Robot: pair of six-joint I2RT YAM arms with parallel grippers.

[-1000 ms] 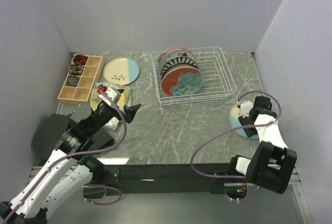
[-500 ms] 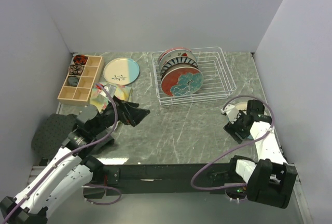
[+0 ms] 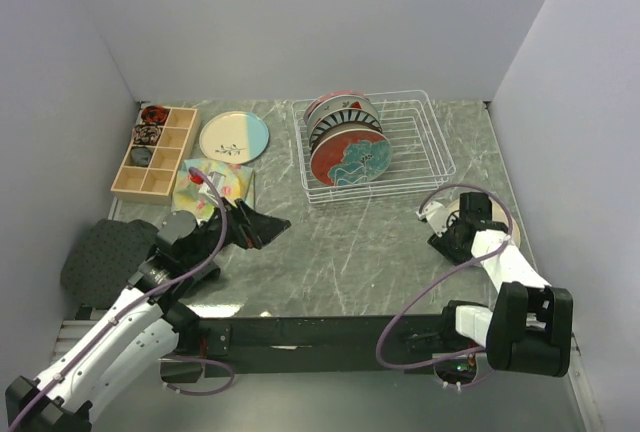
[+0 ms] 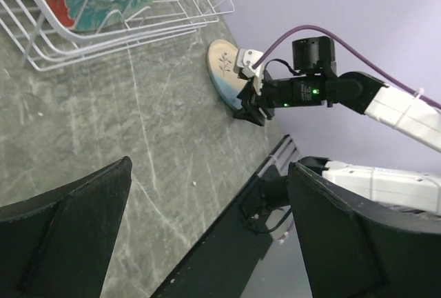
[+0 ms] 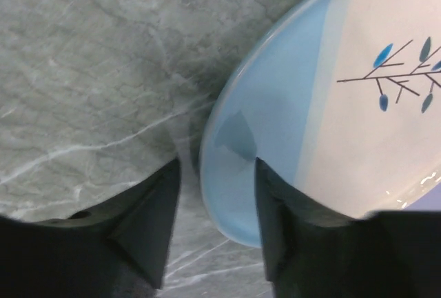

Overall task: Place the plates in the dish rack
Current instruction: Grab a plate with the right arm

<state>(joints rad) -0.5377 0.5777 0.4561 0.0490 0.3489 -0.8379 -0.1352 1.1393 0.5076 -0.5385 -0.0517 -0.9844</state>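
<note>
The dish rack (image 3: 428, 160) stands at the far middle of the grey marbled worktop (image 3: 340, 252). Several plates (image 3: 345, 132) stand on edge in its left half, with a red floral plate (image 3: 350, 164) at the front. A cream-and-blue plate (image 3: 233, 137) lies flat at the far left, between the rack and a wooden compartmented box (image 3: 153, 150). A floral cloth (image 3: 212, 184) lies just in front of them.

A second cream-and-blue plate (image 5: 344, 139) with a blue twig print sits at the right side of the worktop, near the wall. The right gripper (image 5: 217, 167) is down at this plate's blue rim. Its jaws are partly spread and straddle the edge — one finger (image 5: 148, 229) over the bare worktop, the other (image 5: 282, 222) over the plate's face. A sliver of worktop shows between the outer finger and the rim, so nothing is pinched.

The left gripper (image 3: 262, 224) hovers high over the worktop beside the cloth — fingers spread wide, holding nothing.
</note>
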